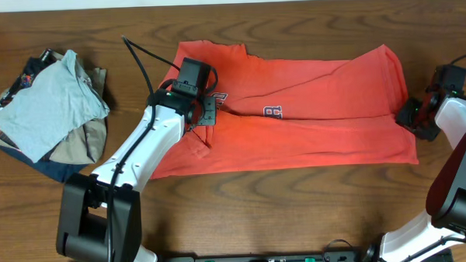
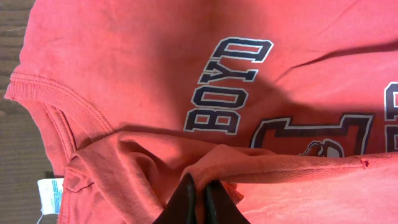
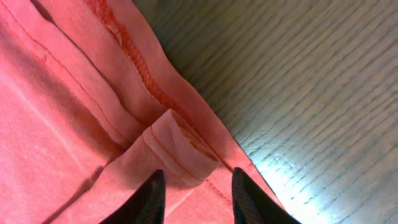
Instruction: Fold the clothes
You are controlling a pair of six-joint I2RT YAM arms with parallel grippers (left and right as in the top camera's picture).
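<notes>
Left tool is being pressed almost shut on a raised fold of the red-orange short-sleeved cotton T-shirt near its collar, seemingly so that this side can be lifted over. Right tool is being held open astride a hem corner at the opposite end, with nothing gripped yet. The shirt is being supported, spread wide, on the brown wooden desk.

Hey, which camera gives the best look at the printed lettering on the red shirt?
Left wrist: the lettering fills the frame, with BOYD legible. Overhead shows it only tiny on the shirt; right wrist shows just the hem, no print.
</notes>
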